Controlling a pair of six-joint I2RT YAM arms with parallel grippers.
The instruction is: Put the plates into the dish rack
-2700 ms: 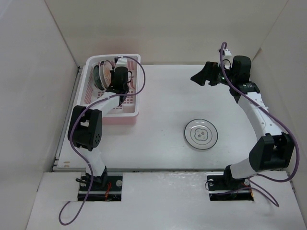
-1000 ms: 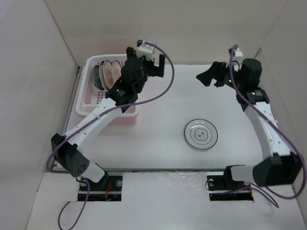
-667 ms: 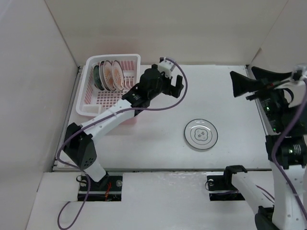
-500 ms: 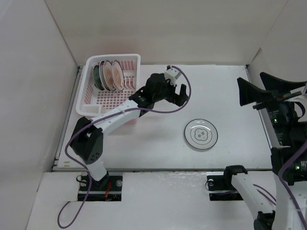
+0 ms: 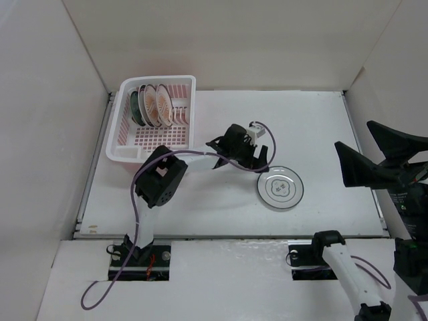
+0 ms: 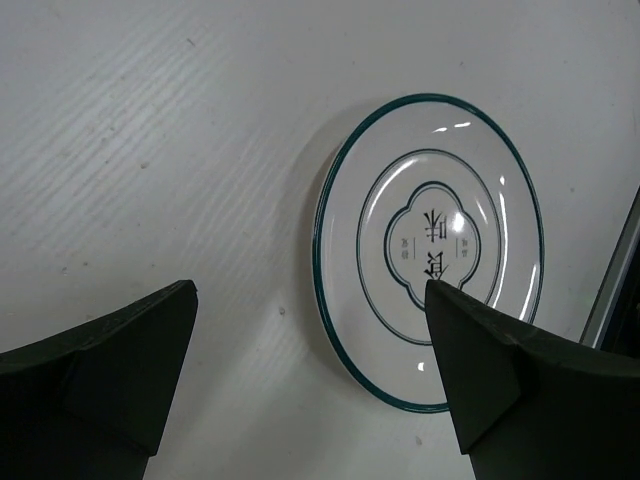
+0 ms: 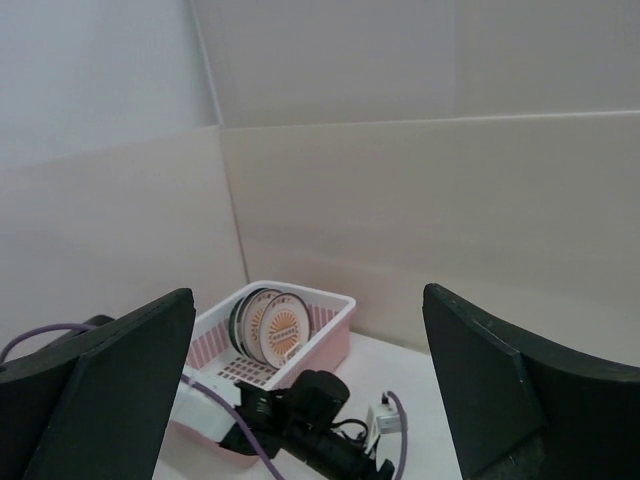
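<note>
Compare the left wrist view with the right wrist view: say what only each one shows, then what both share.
Only the left wrist view shows the teal-rimmed plate lying flat on the table, in front of the open left hand. Only the right wrist view shows the rack with plates standing in it, the left arm, the walls and the open right hand. Both show the white table.
</note>
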